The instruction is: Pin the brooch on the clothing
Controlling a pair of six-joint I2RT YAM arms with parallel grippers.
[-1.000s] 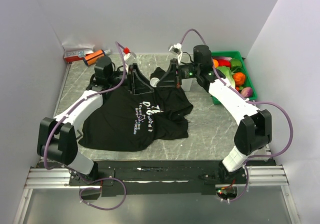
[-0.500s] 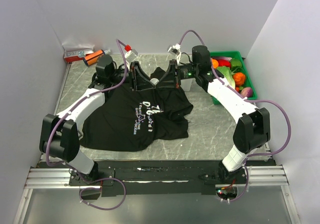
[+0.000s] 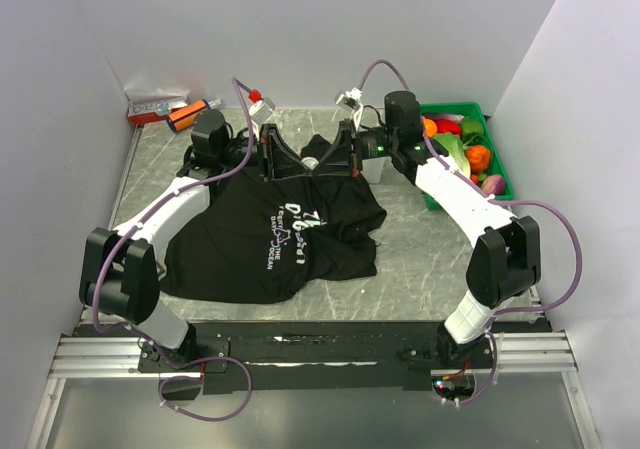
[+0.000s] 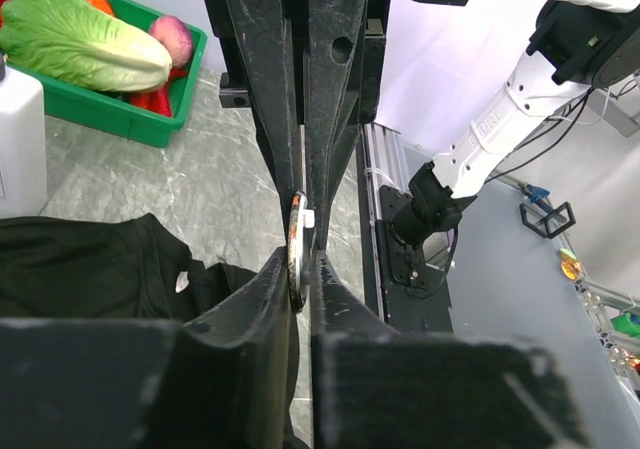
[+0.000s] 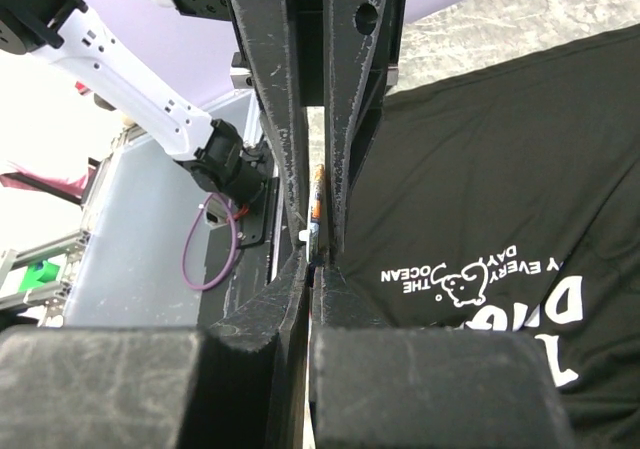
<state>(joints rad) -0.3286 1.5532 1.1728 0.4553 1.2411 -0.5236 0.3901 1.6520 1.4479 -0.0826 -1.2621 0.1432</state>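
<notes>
Left end effector [image 4: 300, 264] and right end effector [image 5: 313, 264] pinching brooch [image 4: 295, 239], clothing [image 5: 480, 169] beneath

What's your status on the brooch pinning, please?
Left gripper and right gripper both shut on the brooch, tip to tip. Brooch not yet pinned to black T-shirt. Nothing seen blocking.

Even, bright light with soft shadows on the desk [image 3: 420, 239]; both wrist views blur the nearest tool parts.
</notes>
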